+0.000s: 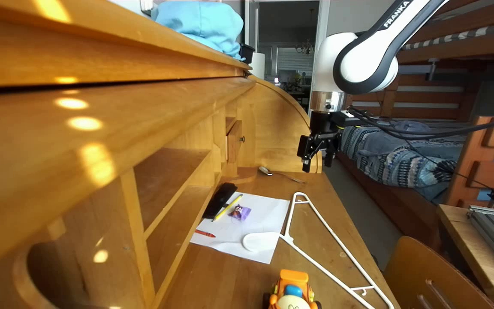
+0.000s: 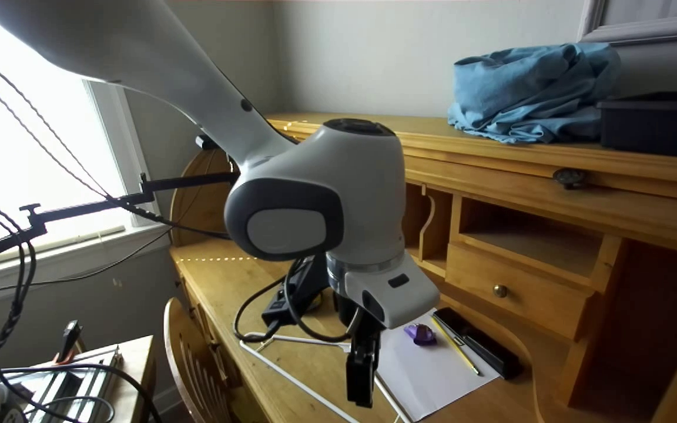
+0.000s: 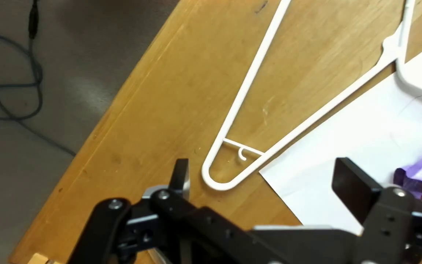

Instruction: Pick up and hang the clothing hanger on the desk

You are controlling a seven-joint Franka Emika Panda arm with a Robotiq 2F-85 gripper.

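Note:
The white clothing hanger [image 1: 288, 237] lies flat on the wooden desk [image 1: 225, 279], its hook over the white paper sheet. In an exterior view, the arm partly hides the hanger [image 2: 297, 383]. My gripper [image 1: 317, 164] is open and empty, above the desk towards the far end. In the wrist view, the rounded end of the hanger [image 3: 245, 86] shows between the fingers [image 3: 267, 176], nearer the left finger. The fingers are above it and do not touch it. In an exterior view only part of the gripper [image 2: 362, 373] shows below the arm.
The paper sheet [image 1: 268, 210] bears a purple wrapper [image 1: 240, 212] and a yellow pencil [image 1: 227, 208]. A black case [image 1: 220, 200] lies beside them. An orange toy car [image 1: 293, 289] and a brush [image 1: 265, 171] are on the desk. Cubby shelves line one side; a chair [image 1: 431, 274] stands at the open edge.

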